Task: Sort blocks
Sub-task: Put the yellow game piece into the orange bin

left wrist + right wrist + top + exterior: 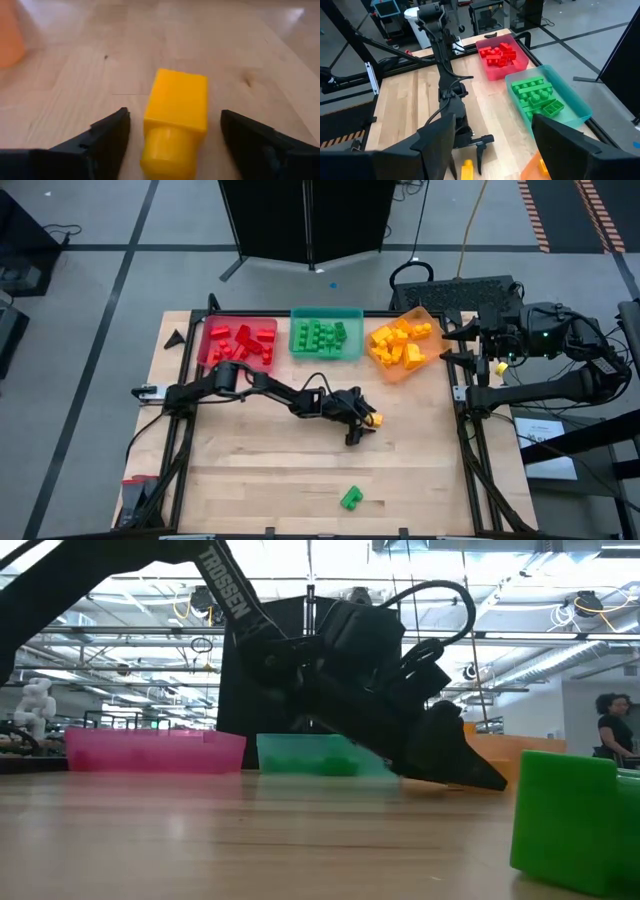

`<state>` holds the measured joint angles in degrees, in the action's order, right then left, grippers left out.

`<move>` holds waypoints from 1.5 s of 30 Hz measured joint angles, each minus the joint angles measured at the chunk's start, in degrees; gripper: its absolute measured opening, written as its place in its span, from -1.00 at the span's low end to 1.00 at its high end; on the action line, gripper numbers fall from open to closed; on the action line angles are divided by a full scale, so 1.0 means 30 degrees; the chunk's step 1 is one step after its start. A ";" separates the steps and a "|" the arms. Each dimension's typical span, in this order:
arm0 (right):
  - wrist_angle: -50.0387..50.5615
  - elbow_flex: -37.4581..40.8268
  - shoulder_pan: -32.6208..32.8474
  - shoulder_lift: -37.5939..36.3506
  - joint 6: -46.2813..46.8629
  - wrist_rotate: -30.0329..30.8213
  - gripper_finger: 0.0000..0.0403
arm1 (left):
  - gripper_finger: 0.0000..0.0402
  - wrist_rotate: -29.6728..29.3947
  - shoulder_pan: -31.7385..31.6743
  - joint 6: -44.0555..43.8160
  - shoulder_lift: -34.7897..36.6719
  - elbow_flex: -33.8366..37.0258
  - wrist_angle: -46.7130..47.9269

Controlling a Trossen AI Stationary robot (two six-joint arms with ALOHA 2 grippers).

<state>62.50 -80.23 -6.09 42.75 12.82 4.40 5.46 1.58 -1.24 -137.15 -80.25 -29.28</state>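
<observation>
A yellow block (175,115) lies on the bare wood at mid-table (377,420), on its side with a stud toward my left wrist. My left gripper (366,425) is low over the table, open, with one finger on each side of this block (175,142); gaps show on both sides, so it touches nothing. A green block (351,498) rests alone near the table's front edge and looms large in the low view (575,810). My right gripper (456,345) hangs high at the table's right edge, open and holding nothing (492,145).
Along the far edge stand three trays: a red tray (238,343) with red blocks, a teal tray (326,333) with green blocks, an orange tray (403,343) with yellow blocks. Bare wood lies between the trays and the front edge. A person stands in the room at the right (610,735).
</observation>
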 joint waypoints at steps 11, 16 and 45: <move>0.0000 0.0000 -0.0002 0.0004 0.0007 0.0002 0.28 | -0.36 -0.0788 -0.0021 -0.3967 -0.0178 -0.0542 -0.0901; -0.0015 0.0000 -0.0007 0.0002 0.0007 0.0007 0.28 | -0.36 -0.0352 -0.0020 -0.5646 0.0231 -0.1281 -0.0726; -0.0335 0.0000 0.0000 0.0004 -0.1581 0.0190 0.28 | -0.36 -0.4392 -0.4302 -0.4948 -0.0185 -0.8761 0.2608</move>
<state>61.49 -80.23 -6.09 42.76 8.08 4.98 -7.72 -11.33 -16.08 -137.71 -106.53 -21.45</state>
